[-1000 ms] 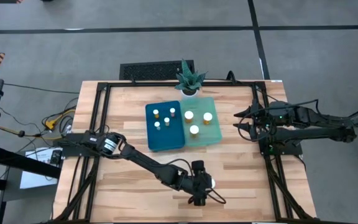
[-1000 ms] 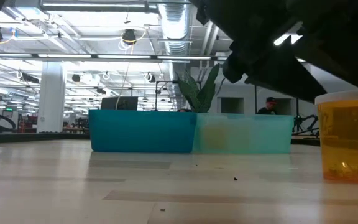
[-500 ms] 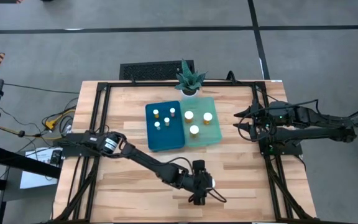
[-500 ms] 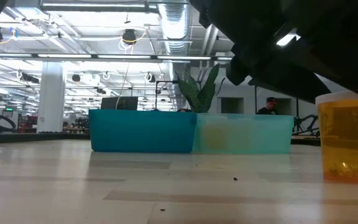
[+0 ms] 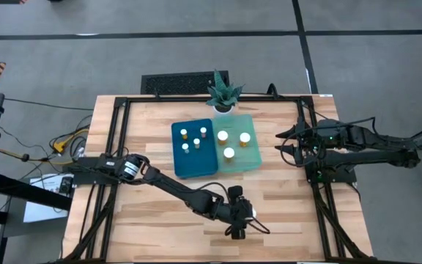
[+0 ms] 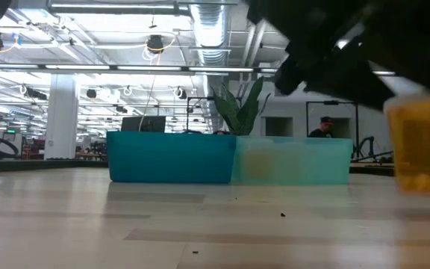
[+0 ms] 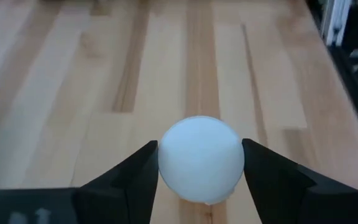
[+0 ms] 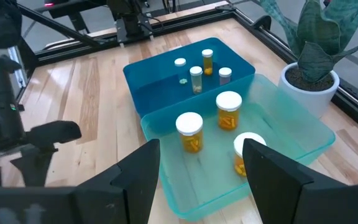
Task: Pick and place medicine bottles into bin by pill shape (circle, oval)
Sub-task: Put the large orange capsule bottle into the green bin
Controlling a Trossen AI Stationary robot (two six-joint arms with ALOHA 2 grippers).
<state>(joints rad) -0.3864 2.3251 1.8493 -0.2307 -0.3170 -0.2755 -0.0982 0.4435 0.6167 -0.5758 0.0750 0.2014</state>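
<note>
My left gripper [image 5: 242,218]: low at the table's near edge, fingers [image 7: 135,180] pressed on both sides of a white-capped medicine bottle [image 7: 200,158]; I have hold of it.
Held bottle: in the low view its amber body hangs clear of the wood.
Dark blue bin [image 5: 193,149]: mid-table, four narrow-capped bottles [image 5: 193,138] standing inside.
Pale green bin [image 5: 240,152]: touching the blue bin, three wide-capped bottles [image 5: 229,143] upright.
My right gripper [image 5: 283,141]: beside the green bin, fingers spread, holding nothing.
Plant [image 5: 223,93]: far edge, behind the bins.
</note>
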